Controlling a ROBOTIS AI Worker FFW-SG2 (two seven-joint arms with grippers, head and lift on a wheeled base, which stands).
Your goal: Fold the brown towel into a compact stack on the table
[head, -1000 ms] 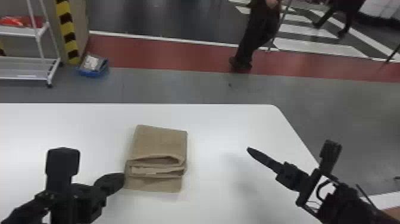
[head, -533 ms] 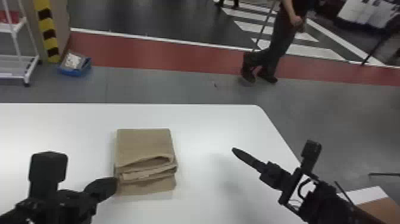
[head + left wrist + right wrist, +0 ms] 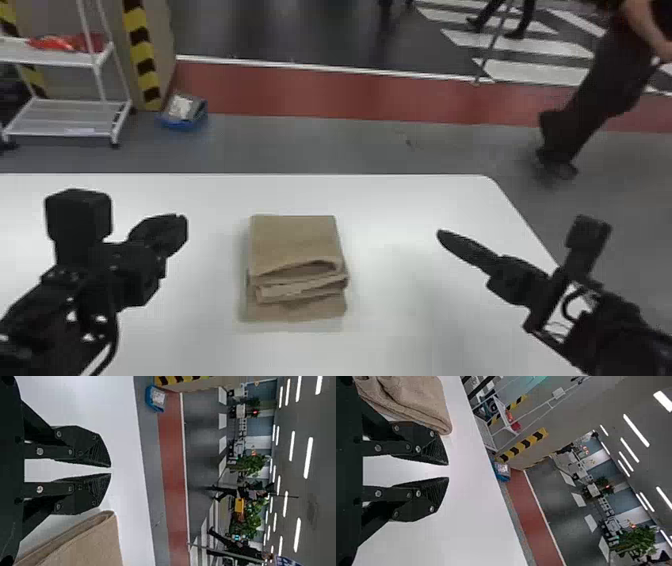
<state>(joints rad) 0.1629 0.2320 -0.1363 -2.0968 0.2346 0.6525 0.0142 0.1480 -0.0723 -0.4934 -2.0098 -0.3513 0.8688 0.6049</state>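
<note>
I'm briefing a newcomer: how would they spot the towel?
Start at the white table. The brown towel lies on it between the left gripper and the right gripper, folded into a layered stack. Unlike its black neighbours, it is tan cloth.

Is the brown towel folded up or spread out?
Folded: the brown towel lies in a small block on the table, its layers stacked at the near edge.

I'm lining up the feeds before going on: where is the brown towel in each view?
Head view: brown towel slightly left of centre, on the white table.
Left wrist view: beside the left gripper, toward the robot's right.
Right wrist view: close beside the right gripper, toward the robot's left.
Shared landmark: blue bin on the floor.
</note>
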